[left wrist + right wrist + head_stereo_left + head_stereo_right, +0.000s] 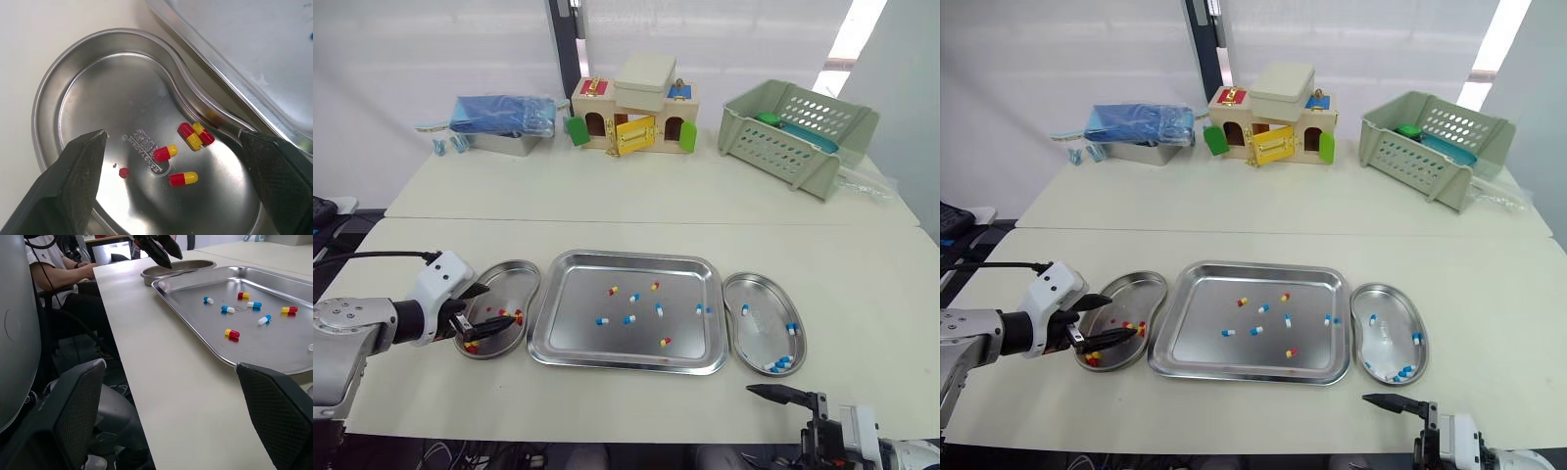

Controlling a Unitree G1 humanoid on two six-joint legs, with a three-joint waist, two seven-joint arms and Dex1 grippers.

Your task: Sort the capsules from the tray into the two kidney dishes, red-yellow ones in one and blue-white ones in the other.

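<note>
A steel tray lies in the middle of the table with several loose capsules, red-yellow and blue-white. The left kidney dish holds several red-yellow capsules. My left gripper hovers low over this dish, open, with nothing between its fingers. The right kidney dish holds several blue-white capsules. My right gripper is near the table's front edge, in front of the right dish. It is open and empty, and looks along the table toward the tray.
At the back of the far table stand a blue-wrapped metal box, a wooden toy house and a green basket. A person sits by the table's front left corner, with a chair nearby.
</note>
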